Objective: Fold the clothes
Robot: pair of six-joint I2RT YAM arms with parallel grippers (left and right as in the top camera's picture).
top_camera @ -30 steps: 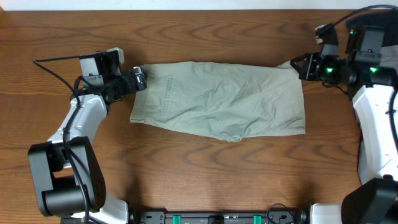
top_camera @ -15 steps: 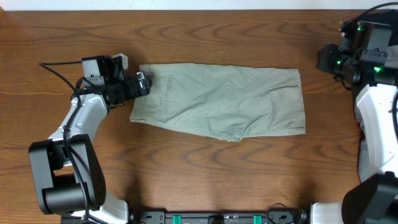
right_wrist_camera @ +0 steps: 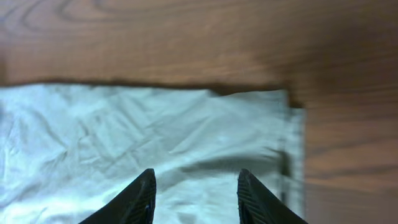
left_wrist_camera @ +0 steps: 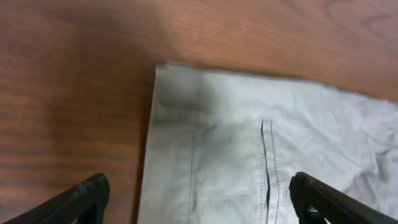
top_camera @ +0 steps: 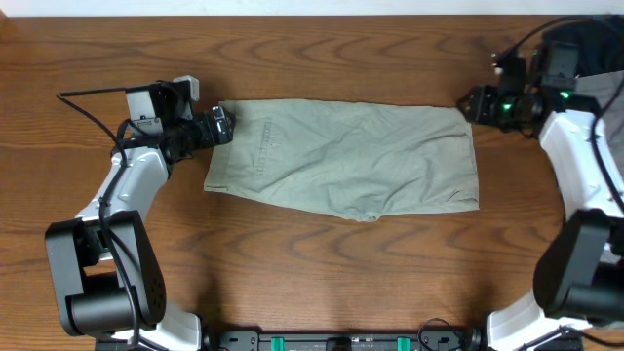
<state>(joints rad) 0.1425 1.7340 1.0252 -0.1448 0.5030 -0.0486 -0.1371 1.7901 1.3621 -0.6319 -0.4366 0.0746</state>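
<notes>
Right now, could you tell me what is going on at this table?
Two robot arms are working on a pair of khaki-green shorts, which lie flat on the wooden table. The left gripper sits at the shorts' waistband corner, at the top left in the overhead view, with its jaws wide open and empty. The right gripper is at the top right corner, its jaws apart over the cloth. Neither gripper is holding the shorts.

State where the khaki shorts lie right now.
In the overhead view the shorts lie flat in the middle of the table, between the left tool at one far corner and the right tool at the other.
</notes>
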